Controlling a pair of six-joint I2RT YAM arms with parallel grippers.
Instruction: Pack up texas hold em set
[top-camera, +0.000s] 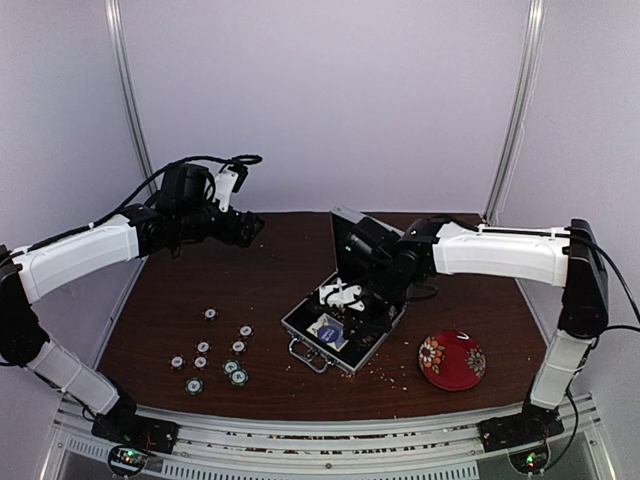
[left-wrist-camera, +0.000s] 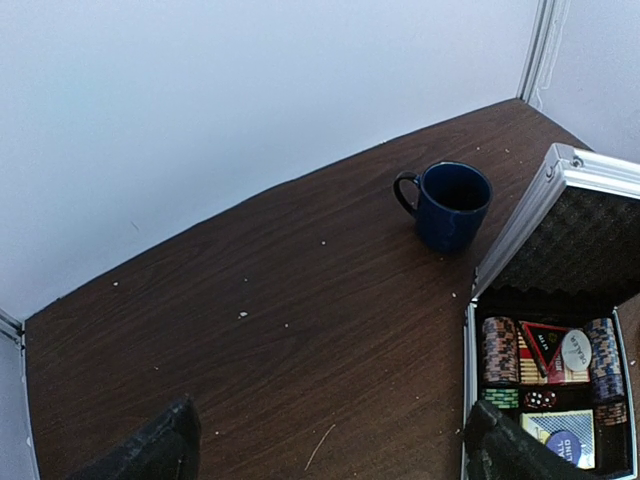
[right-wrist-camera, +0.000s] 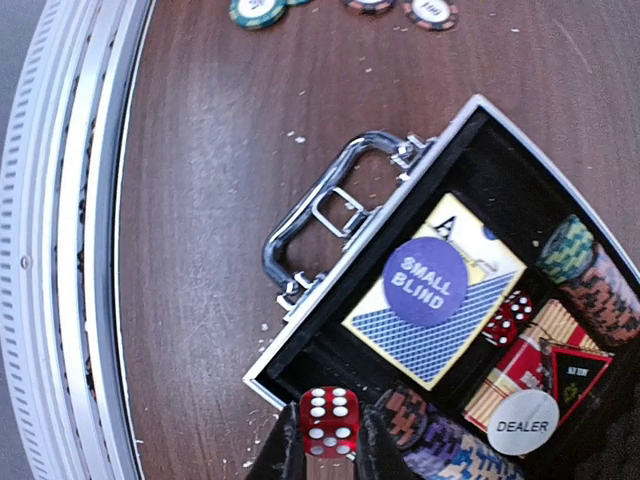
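We log the right gripper (right-wrist-camera: 329, 450) pinching a red die (right-wrist-camera: 329, 422) over the open briefcase (right-wrist-camera: 350, 258), near the card deck box (right-wrist-camera: 440, 340). The briefcase sits near the centre of the table (top-camera: 280, 260), with loose poker chips (top-camera: 215, 355) toward its near-left corner. The left gripper (top-camera: 250, 228) is spread wide and empty over the far-left edge.

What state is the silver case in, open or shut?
Open. The case has its lid raised, showing chips and a card deck inside.
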